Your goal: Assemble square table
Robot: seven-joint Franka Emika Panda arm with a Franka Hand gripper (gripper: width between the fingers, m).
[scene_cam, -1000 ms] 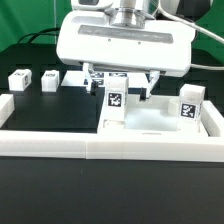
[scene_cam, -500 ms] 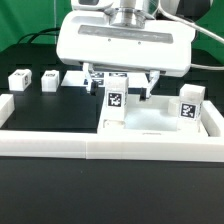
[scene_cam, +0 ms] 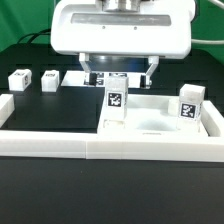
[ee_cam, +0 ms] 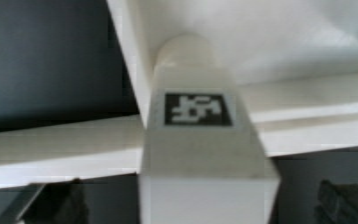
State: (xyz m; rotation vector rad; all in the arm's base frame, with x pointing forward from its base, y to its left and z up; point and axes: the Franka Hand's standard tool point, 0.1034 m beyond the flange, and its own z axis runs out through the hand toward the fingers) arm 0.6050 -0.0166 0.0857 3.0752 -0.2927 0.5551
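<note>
- The gripper (scene_cam: 122, 74) is seen hanging above the square tabletop (scene_cam: 152, 118), directly over the leg that stands at the tabletop's corner.
- In the wrist view the gripper (ee_cam: 197, 200) is shown spread wide: one of its fingers (ee_cam: 48, 200) lies on each side of the leg, with a dark gap on both sides. Nothing is gripped.
- The square tabletop is found lying flat on the black surface (scene_cam: 60, 112), tucked against the long white border bar (scene_cam: 110, 148) that runs along its near edge.
- The upright leg (scene_cam: 115, 103) is placed at the tabletop's near corner on the exterior view's left. A black-and-white tag is carried on the face turned to the camera.
- In the wrist view the same upright leg (ee_cam: 202, 110) is seen from above as a tall white block with its tag facing up the frame. Whether it is seated in a hole of the tabletop cannot be told.
- A second leg (scene_cam: 190, 103) is seen upright at the tabletop's side on the exterior view's right, well apart from the first, with its tag also shown.
- Two more leg blocks are seen off the tabletop, on the surface toward the exterior view's left: the nearer block (scene_cam: 50, 77) and the farther block (scene_cam: 18, 80). They lie just beside each other and apart from the tabletop.
- A short white bar end (scene_cam: 5, 108) is seen in front of these blocks, farthest from the tabletop on that side.
</note>
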